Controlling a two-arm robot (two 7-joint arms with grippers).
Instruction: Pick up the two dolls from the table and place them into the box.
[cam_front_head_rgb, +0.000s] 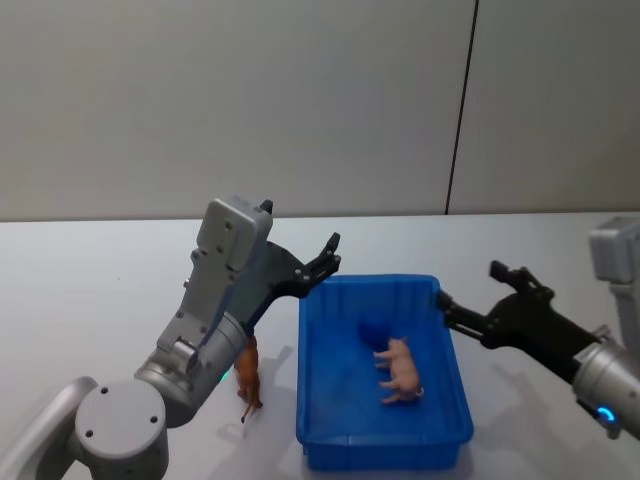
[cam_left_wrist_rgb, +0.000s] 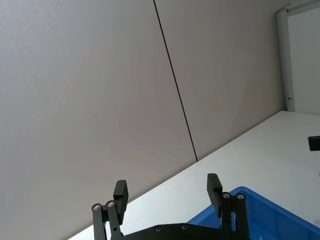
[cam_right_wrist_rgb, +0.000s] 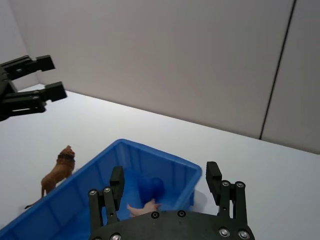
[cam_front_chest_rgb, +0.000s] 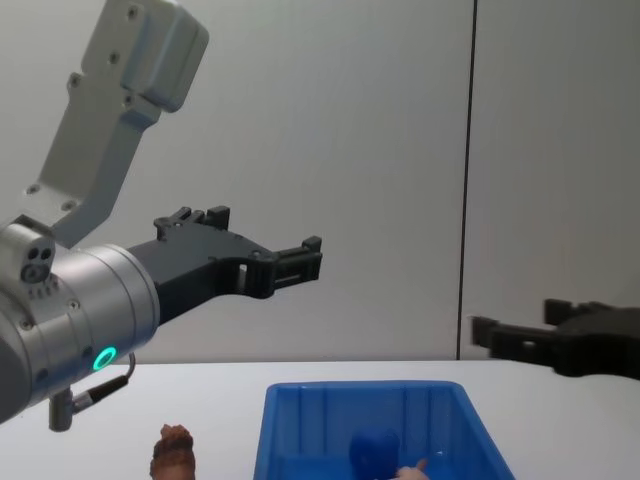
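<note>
The box (cam_front_head_rgb: 302, 385) is a bright blue bin in the middle of the table. Both dolls lie inside it. The pale pink doll (cam_front_head_rgb: 400, 372) rests on the floor near the centre, and the rounded blue doll (cam_front_head_rgb: 372, 330) sits toward the far wall. They also show as the blue doll (cam_right_wrist_rgb: 156, 187) and the pink doll (cam_right_wrist_rgb: 142, 207) in the right wrist view. My left gripper (cam_front_head_rgb: 330, 255) hangs open above the box's far left corner, holding nothing. My right gripper (cam_front_head_rgb: 468, 285) is open and empty just off the box's far right corner.
A brown lion figure (cam_front_head_rgb: 248, 375) stands on the table close to the box's left wall, under my left arm. White tabletop stretches to the far wall on both sides of the box.
</note>
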